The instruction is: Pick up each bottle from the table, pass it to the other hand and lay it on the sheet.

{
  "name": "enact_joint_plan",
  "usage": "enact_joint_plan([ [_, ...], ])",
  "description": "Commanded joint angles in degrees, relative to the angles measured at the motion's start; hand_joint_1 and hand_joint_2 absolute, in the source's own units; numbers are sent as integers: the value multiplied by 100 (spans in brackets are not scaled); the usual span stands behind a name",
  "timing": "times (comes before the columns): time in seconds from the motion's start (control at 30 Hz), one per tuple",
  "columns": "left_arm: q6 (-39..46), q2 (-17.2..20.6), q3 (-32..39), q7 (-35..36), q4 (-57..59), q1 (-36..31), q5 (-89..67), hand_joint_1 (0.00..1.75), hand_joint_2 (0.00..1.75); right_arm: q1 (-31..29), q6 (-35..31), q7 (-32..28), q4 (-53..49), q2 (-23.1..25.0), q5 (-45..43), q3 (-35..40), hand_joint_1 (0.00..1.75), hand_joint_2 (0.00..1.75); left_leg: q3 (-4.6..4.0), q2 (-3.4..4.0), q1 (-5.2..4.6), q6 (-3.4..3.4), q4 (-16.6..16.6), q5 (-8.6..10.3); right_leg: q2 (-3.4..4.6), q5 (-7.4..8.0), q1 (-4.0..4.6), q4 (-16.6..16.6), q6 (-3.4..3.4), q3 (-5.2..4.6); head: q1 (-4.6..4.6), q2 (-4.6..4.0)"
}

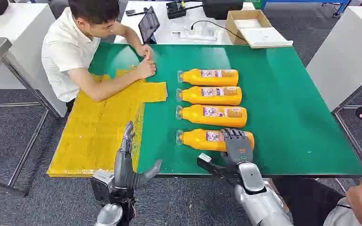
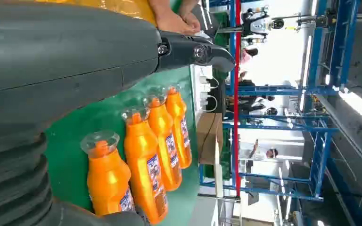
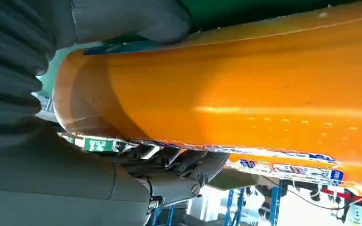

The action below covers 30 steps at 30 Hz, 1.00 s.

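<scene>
Now: right hand (image 1: 237, 146) wraps the nearest bottle (image 1: 202, 139) lying on the green bench (image 1: 301, 117); left hand (image 1: 131, 162) waits with fingers apart beside the yellow sheet (image 1: 94, 132) | advice: grip firmly mid-body; lift level before passing.

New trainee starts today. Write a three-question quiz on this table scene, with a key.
1. How many orange bottles lie on the green table?
2. True or false: the left hand grips a bottle.
3. Which bottle does the right hand close around? A) the farthest B) the nearest bottle C) none

Key: 1. Four, lying in a row, caps toward the yellow sheet. 2. False; it hovers open near the sheet's edge. 3. B; the bottle still lies on the table.
</scene>
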Motion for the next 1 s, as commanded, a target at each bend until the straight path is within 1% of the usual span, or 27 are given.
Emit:
enact_joint_plan([
  [0.03, -20, 19, -61, 16, 97, 8, 11, 0, 175, 304, -384, -387, 640, 51, -263, -355, 171, 175, 5, -17, 6, -6, -10, 6, -25, 1, 7, -15, -8, 15, 0, 0],
  [0.13, 5, 22, -54, -8, 64, 20, 34, 0, 175, 341, -581, -662, 529, 123, -482, -459, 175, 175, 3, -15, 5, -8, -13, 5, -25, -1, 7, -17, -10, 15, 0, 0],
  [0.17, 21, 22, -51, -26, 38, 25, 58, 0, 175, 385, -687, -931, 413, 169, -679, -530, 175, 175, 7, -14, 5, -6, -11, 2, -21, -3, 6, -14, -8, 18, 0, 0],
  [0.2, 31, 20, -41, -31, 30, 28, 73, 0, 175, 406, -723, -1038, 354, 197, -790, -565, 175, 175, 4, -10, 6, -8, -13, 3, -20, -2, 7, -15, -10, 14, 0, 0],
  [0.27, 159, -1, 17, -69, 38, 19, 318, 0, 175, 534, -814, -1787, -25, 354, -1518, -712, 175, 175, 3, -5, 5, -7, -11, 0, -14, -4, 6, -12, -10, 13, 0, 0],
  [0.37, 169, 29, 10, -74, 103, -35, 372, 0, 175, 573, -735, -1757, -168, 384, -1528, -653, 175, 175, -3, -4, 6, -10, -12, 0, -15, -3, 7, -11, -13, 7, 0, 0],
  [0.4, 206, 5, 43, -75, 114, -41, 484, 0, 175, 631, -718, -1840, -303, 409, -1696, -674, 175, 175, -6, -1, 6, -8, -7, -1, -9, -2, 7, -8, -10, 3, 2, 0],
  [0.47, 320, -65, 122, 10, 104, -52, 931, 0, 175, 773, -849, -2249, -672, 503, -2206, -683, 175, 175, -12, 4, 4, -6, -5, -2, -6, -2, 5, -4, -8, -7, -2, 0],
  [0.57, 604, -102, 194, 110, 97, -78, 1483, 0, 175, 969, -1122, -2486, -1316, 610, -2653, -601, 175, 175, -17, 6, 4, -7, -4, -2, -6, -2, 5, 0, -10, -16, 0, 0],
  [0.67, 862, -87, 250, 164, 185, -105, 1839, 0, 175, 1121, -1360, -2638, -1890, 681, -2996, -528, 175, 175, -29, 11, 5, -9, -3, -3, -3, -2, 5, 2, -12, -26, 0, 0],
  [0.8, 911, -78, 243, 125, 220, -111, 1906, 0, 175, 1143, -1407, -2679, -2014, 683, -3107, -522, 175, 175, -47, 7, 2, -3, -2, -1, -2, -2, 1, 4, -7, -42, -2, 0],
  [0.83, 911, -78, 243, 125, 220, -111, 1906, 0, 175, 1143, -1407, -2679, -2014, 683, -3107, -522, 175, 175, -43, 12, 5, -6, -4, -4, -1, -4, 5, 1, -10, -37, 0, 0],
  [0.87, 806, -17, 136, 140, 245, -124, 1920, 0, 175, 1152, -1519, -2931, -2153, 716, -3405, -555, 175, 175, -48, 12, 4, -3, -3, -4, 2, -3, 3, 2, -7, -42, 0, 0],
  [0.9, 738, 19, 65, 140, 260, -119, 1930, 0, 175, 1152, -1499, -2928, -2228, 702, -3449, -540, 175, 175, -41, 14, 3, -4, -5, -6, 1, -6, 3, 1, -9, -36, 0, 0],
  [0.93, 391, 156, -169, 163, 294, -128, 1885, 0, 175, 1174, -1510, -3147, -2422, 727, -3756, -549, 175, 175, -48, 10, 1, -3, -1, -4, 0, -4, 0, 5, -7, -43, 0, 0],
  [1.0, 218, 153, -289, 141, 364, -103, 1787, 0, 175, 1148, -1481, -3208, -2624, 719, -3851, -502, 175, 175, -56, 8, -2, -3, -2, -2, -2, -3, -3, 5, -7, -50, -2, 0],
])
